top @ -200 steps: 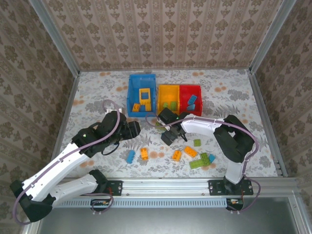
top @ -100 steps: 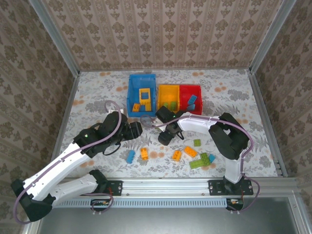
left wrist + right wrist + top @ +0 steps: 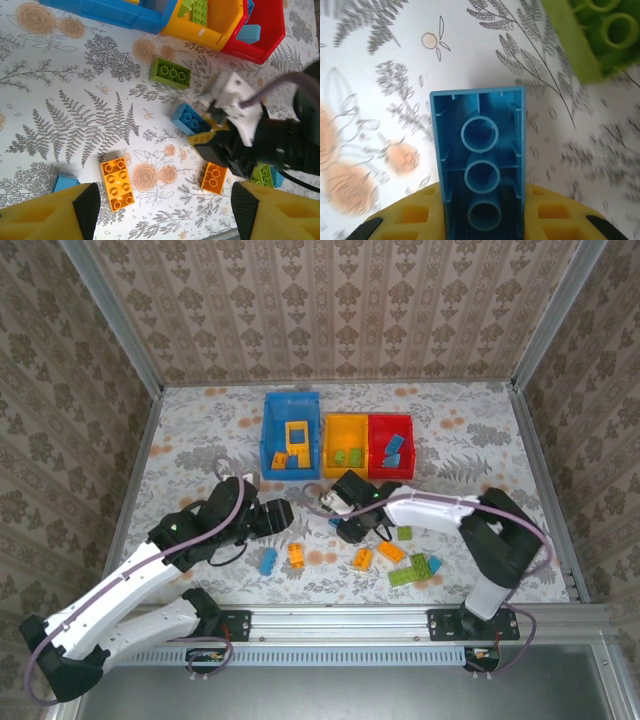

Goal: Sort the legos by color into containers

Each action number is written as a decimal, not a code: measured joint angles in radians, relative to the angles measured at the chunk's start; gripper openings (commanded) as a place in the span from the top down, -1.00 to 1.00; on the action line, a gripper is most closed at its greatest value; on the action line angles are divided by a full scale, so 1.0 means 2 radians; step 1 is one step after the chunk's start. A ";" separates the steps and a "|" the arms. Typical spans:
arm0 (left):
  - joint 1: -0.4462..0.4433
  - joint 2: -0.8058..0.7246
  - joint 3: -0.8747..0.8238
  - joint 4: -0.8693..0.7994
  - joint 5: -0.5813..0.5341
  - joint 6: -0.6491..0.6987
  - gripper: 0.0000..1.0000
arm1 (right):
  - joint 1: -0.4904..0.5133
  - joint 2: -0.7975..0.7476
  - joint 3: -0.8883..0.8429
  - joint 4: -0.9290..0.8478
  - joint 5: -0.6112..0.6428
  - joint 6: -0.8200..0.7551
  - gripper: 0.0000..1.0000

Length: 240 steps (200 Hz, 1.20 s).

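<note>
The blue lego [image 3: 479, 150], likely light, stiff and slick, sits pinched across its long sides by the right gripper [image 3: 481, 214] at lower centre; the left gripper [image 3: 162, 210] gapes wide, empty.

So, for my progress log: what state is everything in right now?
Left gripper: open, empty.
Right gripper: shut on blue brick.
Blue bin: holds orange pieces.
Yellow bin: holds green bricks.
Red bin: holds blue bricks.
Other bricks: loose, unsorted.
</note>
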 measured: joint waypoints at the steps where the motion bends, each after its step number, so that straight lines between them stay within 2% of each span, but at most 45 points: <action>1: 0.000 0.000 0.000 0.000 0.000 0.000 -0.46 | 0.000 -0.006 -0.003 0.001 0.000 0.002 0.53; 25: 0.000 0.020 0.002 0.020 0.010 0.000 -0.46 | -0.025 -0.110 -0.042 0.011 -0.003 0.031 0.53; 41: -0.003 0.047 0.008 0.037 0.016 0.001 -0.45 | -0.070 -0.175 -0.051 0.015 -0.002 0.060 0.51; 58: -0.010 0.081 0.027 0.052 0.021 0.001 -0.45 | -0.128 -0.209 -0.050 0.030 -0.005 0.092 0.48; 85: -0.027 0.134 0.070 0.077 0.021 0.009 -0.45 | -0.211 -0.192 -0.035 0.039 -0.005 0.138 0.45; 106: -0.038 0.164 0.096 0.091 0.018 0.010 -0.44 | -0.244 -0.114 0.020 0.034 -0.009 0.162 0.45; 144: -0.054 0.210 0.120 0.103 0.010 0.011 -0.43 | -0.252 0.015 0.114 0.021 -0.012 0.186 0.17; 162: -0.062 0.232 0.125 0.103 0.006 0.012 -0.44 | -0.252 0.043 0.138 0.007 -0.009 0.200 -0.07; 186: -0.065 0.258 0.128 0.097 -0.003 0.014 -0.46 | -0.252 0.048 0.142 -0.002 -0.008 0.208 -0.32; 215: -0.065 0.299 0.147 0.080 -0.020 -0.001 -0.42 | -0.247 0.035 0.142 -0.006 -0.005 0.208 -0.36; 240: -0.063 0.338 0.164 0.061 -0.036 -0.042 -0.40 | -0.230 -0.024 0.125 -0.006 0.009 0.197 -0.36</action>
